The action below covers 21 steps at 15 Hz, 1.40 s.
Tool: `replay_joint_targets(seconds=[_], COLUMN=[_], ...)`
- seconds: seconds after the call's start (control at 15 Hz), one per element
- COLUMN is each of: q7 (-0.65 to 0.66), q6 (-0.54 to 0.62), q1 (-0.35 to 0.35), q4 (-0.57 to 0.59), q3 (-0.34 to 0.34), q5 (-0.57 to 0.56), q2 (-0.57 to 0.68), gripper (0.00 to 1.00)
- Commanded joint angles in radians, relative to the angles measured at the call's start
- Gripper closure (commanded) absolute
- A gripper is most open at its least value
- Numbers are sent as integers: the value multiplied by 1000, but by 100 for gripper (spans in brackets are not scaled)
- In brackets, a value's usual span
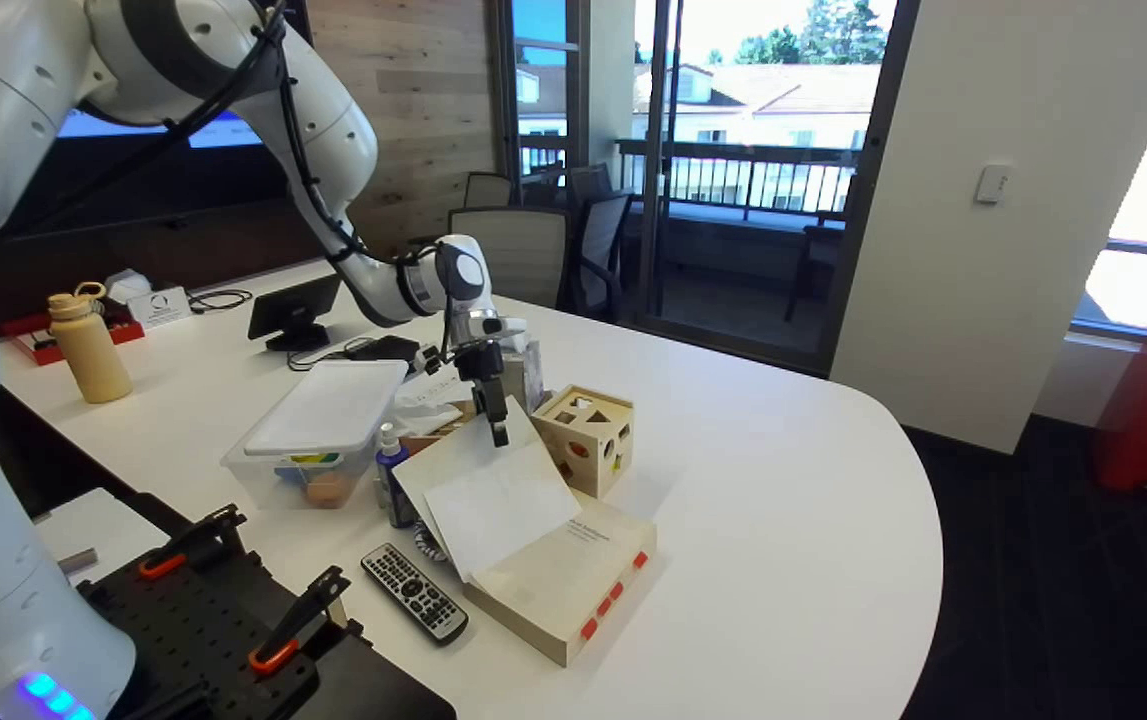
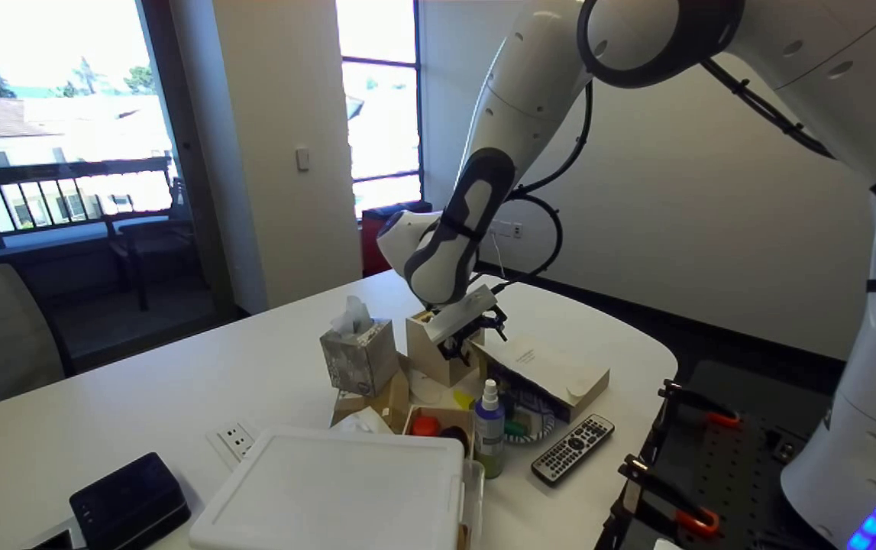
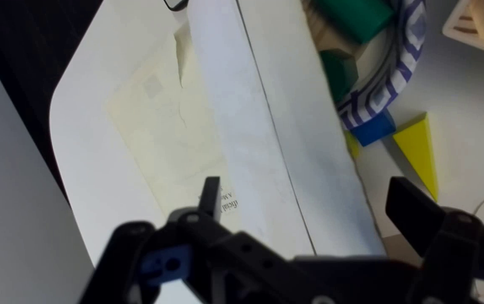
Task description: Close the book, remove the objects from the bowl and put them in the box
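The book (image 1: 573, 580) lies on the table with its cover (image 1: 463, 455) and a white sheet raised at a slant; it also shows in an exterior view (image 2: 560, 374). My gripper (image 1: 493, 415) is open at the raised cover's upper edge. In the wrist view the gripper's fingers (image 3: 303, 183) stand apart on either side of the cover; touch cannot be told. The bowl (image 3: 412, 55), white with a purple pattern, is partly hidden under the cover and holds green pieces (image 3: 358, 19). It also shows in an exterior view (image 2: 537, 435). The cardboard box (image 2: 392, 401) stands beyond, partly hidden.
A wooden shape cube (image 1: 583, 440) stands close beside the gripper. A blue piece (image 3: 372, 126) and a yellow piece (image 3: 419, 152) lie by the bowl. A spray bottle (image 2: 489, 428), remote (image 2: 573, 449), tissue box (image 2: 361, 359), pale container (image 3: 452, 29) and lidded bin (image 2: 338, 489) are around.
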Motion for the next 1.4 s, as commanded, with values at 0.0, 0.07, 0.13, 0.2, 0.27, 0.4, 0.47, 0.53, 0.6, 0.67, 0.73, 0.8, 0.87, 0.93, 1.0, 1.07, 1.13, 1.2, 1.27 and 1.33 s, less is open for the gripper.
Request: replay_joint_targets(seconds=[0.0, 0.07, 0.13, 0.2, 0.27, 0.4, 0.47, 0.53, 0.6, 0.67, 0.73, 0.8, 0.87, 0.93, 1.0, 1.07, 1.13, 1.2, 1.27, 1.33], q7=[28, 32, 36, 40, 44, 55, 57, 58, 60, 61, 61, 63, 67, 72, 79, 92, 102, 112, 122, 134], q6=[-8, -4, 0, 3, 7, 8, 10, 13, 14, 14, 15, 16, 16, 14, 12, 14, 20, 22, 21, 22], q1=[-10, -12, -15, -20, -27, -37, -45, -53, -62, -71, -81, -90, -96, -102, -108, -116, -124, -131, -137, -143], q4=[-104, -121, -138, -155, -170, -199, -214, -227, -239, -250, -260, -269, -279, -286, -293, -300, -311, -319, -324, -331], q3=[-12, -17, -21, -25, -27, -34, -37, -39, -42, -43, -44, -46, -49, -52, -54, -57, -58, -59, -62, -64], q5=[-15, -17, -18, -19, -19, -24, -25, -25, -25, -25, -23, -24, -26, -28, -31, -33, -35, -35, -38, -40], q2=[-87, -99, -114, -128, -142, -170, -185, -199, -213, -225, -237, -247, -258, -266, -274, -279, -288, -294, -298, -304], gripper=[0, 0, 0, 0, 0, 0, 0, 0, 0, 0, 0, 0, 0, 0, 0, 0, 0, 0, 0, 0])
